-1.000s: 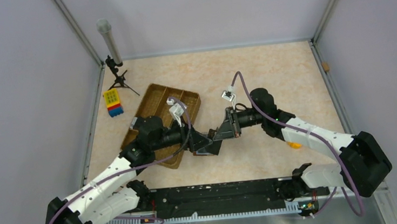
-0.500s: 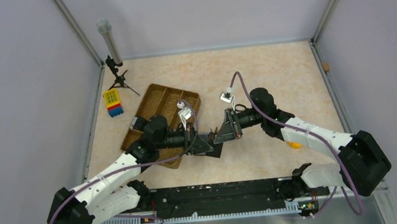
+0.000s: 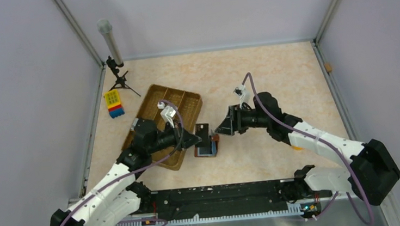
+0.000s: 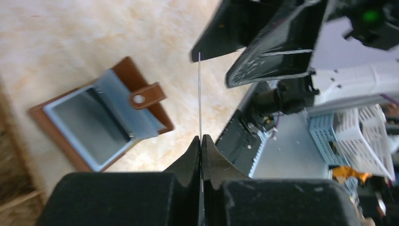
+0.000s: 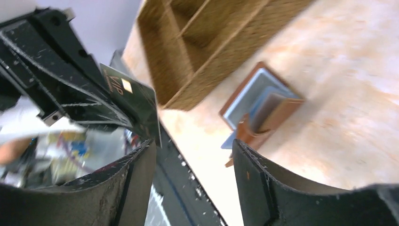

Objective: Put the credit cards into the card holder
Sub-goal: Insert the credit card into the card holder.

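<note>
Clenched fully, my left end effector (image 4: 201,139) grasps one credit card (image 4: 199,94) by its near edge, so most of the card stands free in front of the grip. In my left wrist view I see it only as a thin line, edge-on. My right end effector (image 5: 193,143) is released, its jaws apart with nothing between them. It faces the card from the other side, near but not touching.

The card holder (image 4: 101,120) lies open on the tabletop (image 3: 271,79), just beside the near right corner of the brown tray (image 3: 182,92), below and between my two end effectors. Its inside is bluish-grey; whether this is a lining or a card already in, I cannot tell. A small strap (image 4: 143,96) with a snap lies across one side of it.

I judge the card to be very light, stiff but a little springy, and glossy, so it can slip or turn in a smooth grip. Holding it at one edge seems correct, because the free end must enter the pocket. The holder is also light, and I think it will slide on the tabletop if the card pushes it. Perhaps the right end effector should steady it at the brown border.

From the held card, the holder is lower and to the left in my wrist view, near but apart. The free edge of the card does not point into the pocket yet.
</note>
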Robot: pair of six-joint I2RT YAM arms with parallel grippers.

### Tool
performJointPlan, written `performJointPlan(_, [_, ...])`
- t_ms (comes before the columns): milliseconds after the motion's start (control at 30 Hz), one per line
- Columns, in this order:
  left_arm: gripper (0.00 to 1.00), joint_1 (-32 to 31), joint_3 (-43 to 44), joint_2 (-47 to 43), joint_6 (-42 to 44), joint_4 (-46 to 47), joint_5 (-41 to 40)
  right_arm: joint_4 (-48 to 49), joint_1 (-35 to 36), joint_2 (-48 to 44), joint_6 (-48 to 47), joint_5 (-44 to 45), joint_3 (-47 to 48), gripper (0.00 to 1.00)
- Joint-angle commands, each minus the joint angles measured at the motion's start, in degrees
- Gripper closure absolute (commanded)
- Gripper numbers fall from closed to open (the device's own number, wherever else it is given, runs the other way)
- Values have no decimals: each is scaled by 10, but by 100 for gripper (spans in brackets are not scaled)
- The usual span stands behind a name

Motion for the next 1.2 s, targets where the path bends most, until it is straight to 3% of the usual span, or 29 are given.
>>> performJointPlan(0, [100,65,7,-18,26,-76,-37,-104,33,-58,46,268,15,39])
performJointPlan(200, [100,159,17,-19,44,-110,-4,-196,115,-11,110,416,56,32])
performJointPlan(300, [100,169,18,-20,48,-103,8,-208,169,38,117,464,94,24])
performJointPlan(600, [100,185,12,-12,53,-93,37,-300,231,212,130,572,220,24])
performJointPlan(733, [100,185,8,-9,61,-84,63,-337,234,248,131,597,243,30])
performJointPlan(867, [100,171,4,2,61,-79,71,-352,234,226,132,608,227,39])
performJointPlan(1000, [100,121,-3,16,42,-59,41,-343,231,193,129,593,192,46])
performJointPlan(1167, [100,41,-35,42,-25,36,-3,-291,209,165,131,541,126,57])
